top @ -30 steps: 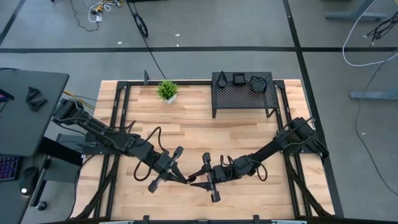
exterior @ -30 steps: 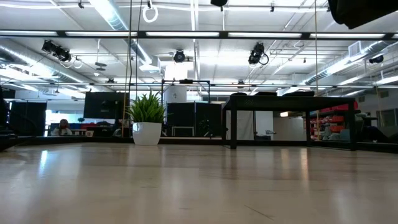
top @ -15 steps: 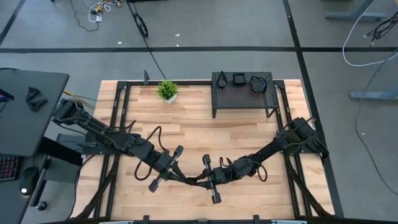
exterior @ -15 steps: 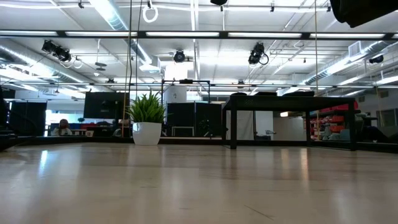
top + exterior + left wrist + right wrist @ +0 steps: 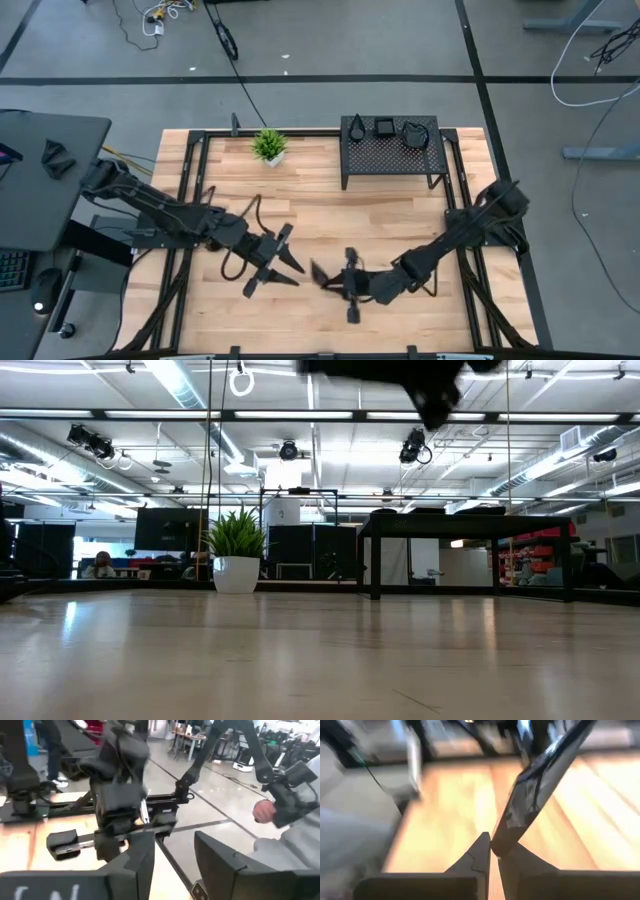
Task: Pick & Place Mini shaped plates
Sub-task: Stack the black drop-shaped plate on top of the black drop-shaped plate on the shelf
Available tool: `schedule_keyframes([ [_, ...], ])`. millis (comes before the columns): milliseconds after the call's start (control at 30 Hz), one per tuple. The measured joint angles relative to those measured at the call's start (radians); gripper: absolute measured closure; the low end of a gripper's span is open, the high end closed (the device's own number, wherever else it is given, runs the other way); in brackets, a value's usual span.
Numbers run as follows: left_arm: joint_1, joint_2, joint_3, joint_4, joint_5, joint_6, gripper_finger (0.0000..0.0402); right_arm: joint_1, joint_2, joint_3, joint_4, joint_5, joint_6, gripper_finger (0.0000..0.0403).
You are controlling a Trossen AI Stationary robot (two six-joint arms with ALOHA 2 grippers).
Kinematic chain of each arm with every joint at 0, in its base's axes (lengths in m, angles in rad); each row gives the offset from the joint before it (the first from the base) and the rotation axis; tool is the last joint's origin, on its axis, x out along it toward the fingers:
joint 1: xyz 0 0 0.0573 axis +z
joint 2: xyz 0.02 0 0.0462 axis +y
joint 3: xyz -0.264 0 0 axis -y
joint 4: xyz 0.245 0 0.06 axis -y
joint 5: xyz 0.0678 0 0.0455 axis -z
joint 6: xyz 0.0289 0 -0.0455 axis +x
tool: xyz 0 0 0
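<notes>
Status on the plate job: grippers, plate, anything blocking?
Right gripper shut on a glossy black plate, held above the table's front middle. Left gripper open, empty, beside it. Three more plates on the rack. Nothing blocking.

The surface [image 5: 300, 210] was a light wooden plank top inside a dark metal frame. Near its far edge stood a small green potted plant in a white pot [image 5: 268, 147], and to the right of it a black perforated metal rack [image 5: 390, 155] on four legs. Three small glossy black plates [image 5: 385, 128] lay side by side on the rack's top, along its far side
</notes>
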Motion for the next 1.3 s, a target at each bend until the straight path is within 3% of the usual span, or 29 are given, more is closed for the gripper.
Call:
schedule_keyframes([
  [167, 0.031, -0.027, 0.001, -0.106, -0.007, -0.017, 0.024, 0.015, -0.122, 0.0, -0.47, 0.011, 0.314, 0.0382],
  [333, 0.029, -0.035, 0.002, -0.243, -0.148, 0.012, 0.0242, 0.016, -0.183, -0.001, -0.841, -0.092, 0.598, 0.0397],
  [467, 0.021, -0.034, 0.001, -0.375, -0.266, -0.034, 0.0251, 0.015, -0.197, 0.04, -1.07, -0.105, 0.682, 0.0401],
  [600, 0.006, -0.033, 0.0, -0.448, -0.297, -0.1, 0.0263, -0.003, -0.199, 0.108, -1.221, -0.105, 0.666, 0.0401],
  [933, -0.034, -0.033, 0.0, -0.481, -0.305, -0.127, 0.0286, -0.04, -0.197, 0.131, -1.238, -0.174, 0.552, 0.0392],
  [1300, -0.041, -0.033, -0.006, -0.49, -0.315, -0.127, 0.0287, -0.03, -0.197, 0.131, -0.959, -0.177, 0.252, 0.0393],
])
